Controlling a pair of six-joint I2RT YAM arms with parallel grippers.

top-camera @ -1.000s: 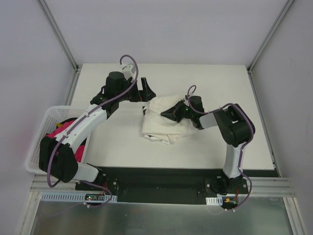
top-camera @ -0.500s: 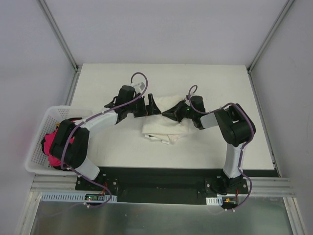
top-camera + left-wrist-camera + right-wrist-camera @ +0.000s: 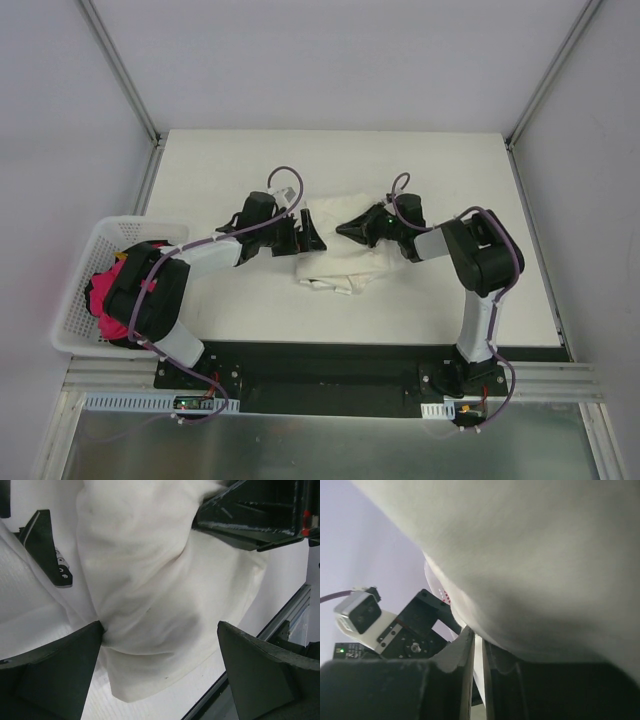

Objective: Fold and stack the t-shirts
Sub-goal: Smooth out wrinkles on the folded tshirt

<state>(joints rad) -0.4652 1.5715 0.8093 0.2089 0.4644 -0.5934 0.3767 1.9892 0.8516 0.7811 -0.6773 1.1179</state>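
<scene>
A cream-white t-shirt (image 3: 345, 260) lies bunched in the middle of the table. My left gripper (image 3: 310, 232) stands open at its left edge. In the left wrist view the two wide-apart fingers of the left gripper (image 3: 160, 672) straddle the near fold of the t-shirt (image 3: 150, 580), which is not pinched. My right gripper (image 3: 347, 229) is shut on a pinch of the shirt's top layer, and folds run up towards it. In the right wrist view the right gripper (image 3: 479, 647) shows only a thin slit between its fingers. Cloth of the t-shirt (image 3: 545, 555) hangs over it.
A white slatted basket (image 3: 72, 290) stands at the table's left edge with pink-red cloth (image 3: 103, 292) inside. The black front rail (image 3: 320, 365) runs along the near edge, close below the shirt. Grey walls close in the table behind and at both sides.
My left arm has swung down from the far side and in to the shirt's left edge, still open. The right gripper has stayed almost in place, shut on the cloth.
</scene>
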